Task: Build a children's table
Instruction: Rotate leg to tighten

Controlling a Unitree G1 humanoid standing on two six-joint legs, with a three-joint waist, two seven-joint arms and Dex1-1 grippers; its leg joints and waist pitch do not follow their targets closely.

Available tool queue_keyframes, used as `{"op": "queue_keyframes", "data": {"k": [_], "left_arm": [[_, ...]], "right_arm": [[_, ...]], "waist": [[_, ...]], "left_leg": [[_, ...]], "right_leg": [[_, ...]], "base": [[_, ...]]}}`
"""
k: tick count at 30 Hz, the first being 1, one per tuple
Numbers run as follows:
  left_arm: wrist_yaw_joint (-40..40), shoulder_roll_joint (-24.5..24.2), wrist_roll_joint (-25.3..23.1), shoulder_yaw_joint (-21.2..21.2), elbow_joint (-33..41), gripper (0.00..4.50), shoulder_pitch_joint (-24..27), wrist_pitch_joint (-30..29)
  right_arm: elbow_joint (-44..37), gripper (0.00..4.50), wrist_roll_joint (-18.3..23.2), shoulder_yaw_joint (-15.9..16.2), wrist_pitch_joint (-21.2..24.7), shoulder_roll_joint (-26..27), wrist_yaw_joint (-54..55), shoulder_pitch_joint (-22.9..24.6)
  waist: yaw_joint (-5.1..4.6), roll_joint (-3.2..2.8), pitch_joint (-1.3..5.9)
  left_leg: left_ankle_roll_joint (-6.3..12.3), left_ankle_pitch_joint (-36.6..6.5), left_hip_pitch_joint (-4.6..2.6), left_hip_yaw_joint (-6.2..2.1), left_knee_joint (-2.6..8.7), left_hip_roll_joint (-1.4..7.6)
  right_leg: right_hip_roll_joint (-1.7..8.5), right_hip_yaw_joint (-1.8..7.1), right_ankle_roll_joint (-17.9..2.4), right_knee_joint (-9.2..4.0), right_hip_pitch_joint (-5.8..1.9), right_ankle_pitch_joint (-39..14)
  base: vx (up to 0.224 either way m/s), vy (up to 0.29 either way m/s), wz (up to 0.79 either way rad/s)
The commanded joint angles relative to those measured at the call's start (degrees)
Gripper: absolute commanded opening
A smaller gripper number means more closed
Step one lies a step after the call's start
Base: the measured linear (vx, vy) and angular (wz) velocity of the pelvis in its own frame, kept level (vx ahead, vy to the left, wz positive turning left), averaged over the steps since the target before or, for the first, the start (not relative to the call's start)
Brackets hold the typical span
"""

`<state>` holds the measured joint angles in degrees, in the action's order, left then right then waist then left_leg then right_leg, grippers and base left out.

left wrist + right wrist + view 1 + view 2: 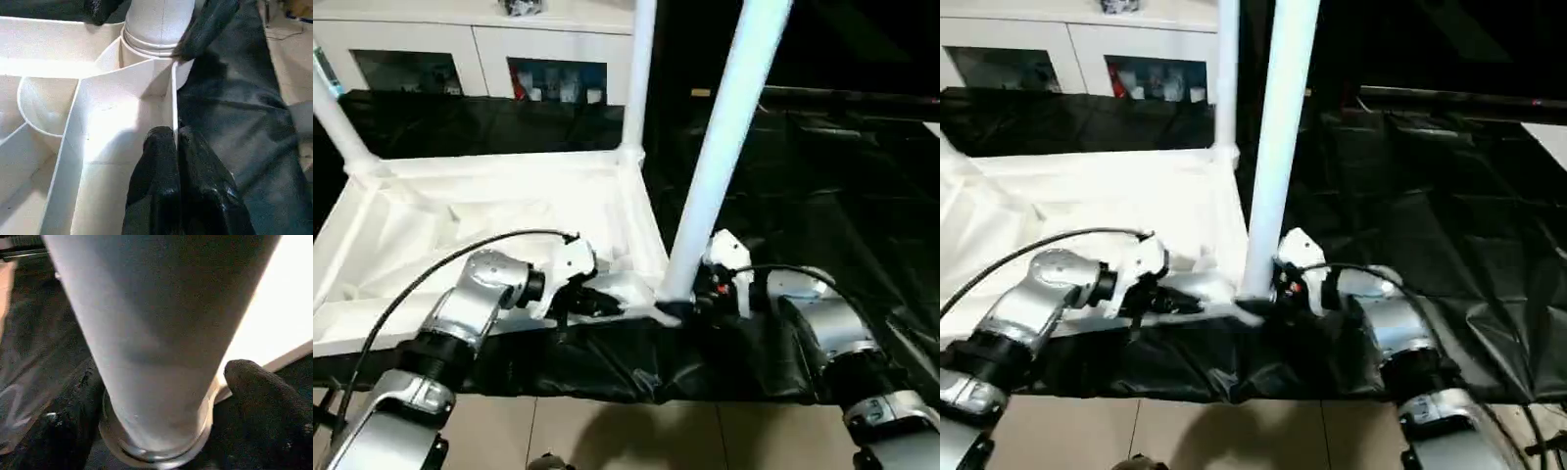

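Lying upside down on the black sheet (822, 176), the children's table (509, 211) fills the 9 o'clock side of the head view. Its nearest leg (724, 147) stands in the corner socket (151, 44) at 6 o'clock. The left gripper (175, 147) is pinched closed on the top's rim. The right gripper (161, 406) straddles the leg base, fingers (259, 391) spread apart. If the leg is not fully seated, it could tip out.
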<state>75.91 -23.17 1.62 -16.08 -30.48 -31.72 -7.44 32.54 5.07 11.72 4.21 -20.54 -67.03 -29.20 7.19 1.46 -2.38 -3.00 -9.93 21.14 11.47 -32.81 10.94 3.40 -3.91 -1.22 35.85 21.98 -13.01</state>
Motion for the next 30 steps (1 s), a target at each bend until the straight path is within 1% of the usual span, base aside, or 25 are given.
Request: {"op": "queue_keyframes", "data": {"k": [1,2,3,4,7,8,9,10,12,15,16,17,18,20,21,22,23,24,25,26,27,28,29,30], "left_arm": [[3.0,0.6,1.7,-1.2,1.5,0.00,0.4,0.3],[3.0,0.5,1.7,-1.2,1.5,0.00,0.4,0.3],[3.3,0.2,1.9,-1.1,1.7,0.00,0.5,0.0],[3.4,0.0,2.0,-1.1,1.9,0.00,0.6,-0.1],[3.3,-0.2,2.0,-1.0,2.0,0.00,0.7,0.0],[3.2,-0.3,2.0,-1.0,2.1,0.00,0.7,-0.1],[3.2,-0.4,2.0,-0.9,2.2,0.00,0.8,-0.2],[3.0,-0.4,1.9,-0.9,2.3,0.00,0.8,-0.4],[2.8,-0.4,2.0,-0.6,2.3,0.00,1.0,-0.4],[1.7,0.0,2.1,0.0,1.9,0.00,0.9,-0.3],[0.7,0.2,2.0,0.3,1.5,0.00,0.7,-0.2],[-0.6,0.4,1.7,0.6,0.8,0.00,0.4,0.1],[-4.1,1.2,0.9,1.4,-0.8,0.00,-0.4,0.6],[-5.1,1.4,0.7,1.7,-1.1,0.00,-0.6,0.6],[-7.2,1.8,0.1,2.0,-1.7,0.00,-0.8,0.7],[-10.5,3.0,-0.1,2.9,-2.3,0.00,-1.1,0.4],[-12.8,3.9,-0.2,3.5,-2.8,0.00,-1.3,0.2],[-15.4,5.1,-0.4,4.1,-2.9,0.00,-1.5,-0.4],[-16.8,5.9,-0.4,4.4,-2.8,0.00,-1.5,-0.8],[-18.3,6.7,-0.7,4.2,-2.7,0.00,-1.6,-1.3],[-21.6,8.8,-1.5,4.0,-2.5,0.00,-1.9,-2.6],[-21.6,8.8,-1.5,4.0,-2.5,0.00,-1.9,-2.6],[-25.9,11.6,-2.4,3.6,-2.8,0.00,-2.6,-3.7],[-27.4,12.8,-2.7,3.4,-3.4,0.00,-3.0,-3.8]], "right_arm": [[-0.4,3.76,0.2,1.1,-0.1,-0.8,-2.6,-0.6],[-0.3,3.76,0.2,1.1,-0.1,-0.8,-2.6,-0.7],[0.4,3.56,0.6,0.9,-0.2,-0.3,-3.2,-0.9],[0.7,3.42,0.8,0.9,-0.2,0.1,-3.3,-1.1],[1.0,3.30,0.9,0.9,-0.2,0.7,-3.3,-1.3],[1.1,3.11,1.0,1.0,-0.1,0.9,-3.4,-1.3],[1.1,2.99,1.2,1.1,0.2,1.1,-3.7,-1.3],[0.9,2.93,1.5,1.3,0.4,1.3,-4.1,-1.1],[0.7,2.89,1.5,1.3,0.5,1.4,-4.4,-0.8],[0.4,2.68,1.6,1.1,0.7,1.9,-4.2,-0.2],[0.2,2.68,1.7,1.0,0.9,2.1,-4.1,0.1],[0.0,2.66,1.9,0.9,1.1,2.3,-3.8,0.4],[-0.5,2.65,2.2,0.5,1.7,3.1,-2.2,1.0],[-0.6,2.65,2.2,0.4,1.9,3.3,-1.6,1.2],[-0.4,2.64,1.7,0.2,1.6,3.9,0.3,1.3],[1.2,2.64,0.5,-0.5,1.3,5.2,5.2,1.0],[2.5,2.64,-0.4,-1.0,1.1,6.1,8.7,0.7],[4.6,2.64,-1.1,-2.2,1.9,7.8,14.0,0.1],[5.9,2.63,-1.4,-2.9,2.5,8.8,17.3,-0.4],[6.8,2.63,-1.7,-3.4,2.6,9.8,19.9,-0.6],[8.5,2.63,-2.4,-4.0,2.8,12.3,25.6,-1.1],[8.5,2.63,-2.4,-4.0,2.8,12.3,25.6,-1.1],[10.2,2.63,-3.4,-4.5,2.5,15.6,32.2,-1.7],[10.5,2.63,-3.8,-4.3,2.7,17.1,34.5,-2.0]], "waist": [[0.20,0.27,3.15],[0.33,0.15,3.10],[0.34,0.30,3.08],[0.42,0.26,3.10],[0.58,0.33,3.15],[0.58,0.32,3.14],[0.58,0.41,3.12],[0.59,0.38,3.13],[0.59,0.29,3.13],[0.55,0.22,3.13],[0.52,0.25,3.13],[0.55,0.13,3.16],[0.48,0.22,3.13],[0.56,0.25,3.03],[0.58,0.25,2.91],[0.54,0.29,2.95],[0.36,0.27,2.81],[0.15,0.28,2.88],[0.17,0.32,2.93],[-0.13,0.48,2.87],[-0.47,0.53,2.87],[-0.61,0.43,2.89],[-0.77,0.51,2.96],[-0.93,0.52,2.90]], "left_leg": [[3.91,-7.5,-0.84,-1.33,2.80,3.18],[3.66,-7.9,-0.89,-1.35,2.85,3.24],[3.51,-8.0,-0.89,-1.39,2.91,3.26],[3.23,-8.1,-0.95,-1.43,2.94,3.28],[3.00,-7.9,-0.98,-1.40,2.91,3.25],[3.03,-7.8,-0.93,-1.40,2.91,3.23],[3.02,-7.7,-0.89,-1.41,2.92,3.20],[2.98,-7.7,-0.91,-1.42,2.93,3.21],[2.94,-7.5,-0.89,-1.43,2.92,3.20],[2.73,-7.8,-0.92,-1.41,2.93,3.17],[2.71,-7.9,-0.94,-1.43,2.94,3.19],[2.66,-7.9,-0.97,-1.44,2.94,3.22],[2.70,-7.9,-0.92,-1.40,2.90,3.17],[2.32,-8.6,-1.04,-1.43,3.00,3.18],[1.94,-9.4,-1.05,-1.44,3.06,3.14],[1.51,-9.6,-1.15,-1.48,3.11,3.20],[0.76,-10.4,-1.24,-1.57,3.26,3.12],[-0.04,-10.8,-1.29,-1.69,3.39,3.11],[-0.18,-11.0,-1.30,-1.77,3.41,3.10],[-0.29,-11.2,-1.23,-1.73,3.46,3.11],[-0.24,-10.9,-1.21,-1.75,3.51,3.08],[-0.24,-10.7,-1.24,-1.72,3.47,3.09],[-0.17,-10.1,-1.18,-1.71,3.41,3.02],[-0.12,-9.6,-1.16,-1.64,3.41,2.94]], "right_leg": [[5.50,3.13,-13.2,-3.82,-2.60,-1.2],[5.53,3.14,-13.0,-3.95,-2.47,-2.3],[5.54,3.11,-12.9,-3.95,-2.49,-2.8],[5.55,3.12,-12.7,-3.91,-2.43,-3.4],[5.54,3.14,-12.8,-3.84,-2.39,-3.0],[5.58,3.15,-12.8,-3.83,-2.43,-2.9],[5.58,3.14,-12.7,-3.85,-2.44,-3.1],[5.58,3.12,-12.6,-3.86,-2.44,-3.3],[5.52,3.13,-12.5,-3.82,-2.41,-3.1],[5.51,3.13,-12.5,-3.91,-2.42,-3.2],[5.50,3.14,-12.5,-3.88,-2.41,-3.2],[5.54,3.13,-12.6,-3.88,-2.38,-3.1],[5.45,3.17,-12.6,-3.88,-2.36,-2.8],[5.55,3.21,-12.3,-4.09,-2.30,-4.4],[5.59,3.26,-11.9,-4.33,-2.23,-6.2],[5.66,3.30,-11.7,-4.32,-2.17,-6.8],[5.73,3.33,-11.4,-4.57,-2.04,-8.8],[5.81,3.33,-11.2,-4.61,-2.09,-10.0],[5.92,3.29,-11.0,-4.67,-2.18,-10.6],[5.81,3.37,-10.7,-4.75,-2.10,-11.0],[5.80,3.41,-10.7,-4.66,-2.11,-10.4],[5.82,3.45,-10.8,-4.61,-2.05,-10.1],[5.79,3.44,-10.7,-4.59,-2.15,-9.5],[5.73,3.49,-10.8,-4.62,-2.05,-9.1]], "base": [[0.000,0.000,0.00],[0.000,0.000,0.00],[0.000,0.000,0.00],[0.000,0.000,0.00],[0.000,0.000,0.00],[0.000,0.000,0.00],[0.000,0.000,0.00],[0.000,0.000,0.00],[0.000,0.000,0.00],[0.000,0.000,0.00],[0.000,0.000,0.00],[0.000,0.000,0.00],[0.000,0.000,0.00],[0.000,0.000,0.00],[0.000,0.000,0.00],[0.000,0.000,0.00],[0.000,0.000,0.00],[0.000,0.000,0.00],[0.000,0.000,0.00],[0.000,0.000,0.00],[0.000,0.000,0.00],[0.000,0.000,0.00],[0.000,0.000,0.00],[0.000,0.000,0.00]]}}
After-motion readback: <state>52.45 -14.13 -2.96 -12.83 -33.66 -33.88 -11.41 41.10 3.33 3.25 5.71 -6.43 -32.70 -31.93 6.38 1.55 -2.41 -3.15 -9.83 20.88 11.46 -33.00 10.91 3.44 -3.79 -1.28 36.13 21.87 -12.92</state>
